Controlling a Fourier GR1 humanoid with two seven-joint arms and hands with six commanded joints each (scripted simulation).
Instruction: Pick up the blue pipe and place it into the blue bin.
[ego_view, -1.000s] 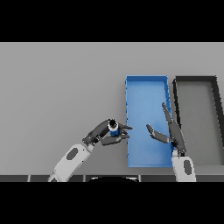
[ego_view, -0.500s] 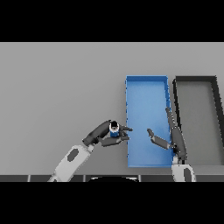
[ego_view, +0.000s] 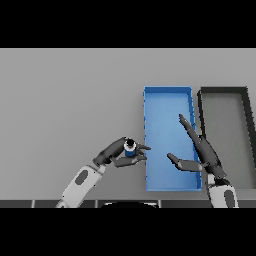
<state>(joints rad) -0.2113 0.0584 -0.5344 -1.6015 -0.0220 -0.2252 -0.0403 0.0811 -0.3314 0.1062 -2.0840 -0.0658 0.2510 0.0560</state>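
The blue pipe (ego_view: 130, 148) is a short blue cylinder with a dark top, held upright in my left hand (ego_view: 116, 153), whose fingers and thumb curl round it. It hangs just left of the blue bin (ego_view: 156, 98), close to the bin's lower left wall. My right hand (ego_view: 201, 152) is open, fingers straight and pointing up-left, hovering over the lower right part of the bin with nothing in it.
A black bin (ego_view: 223, 91) stands directly right of the blue one, its near corner beside my right wrist. Grey table (ego_view: 65, 100) stretches to the left and far side.
My left hand has stayed in place, holding the pipe by the bin's left wall. The right hand has drifted a little right over the bin, still open.
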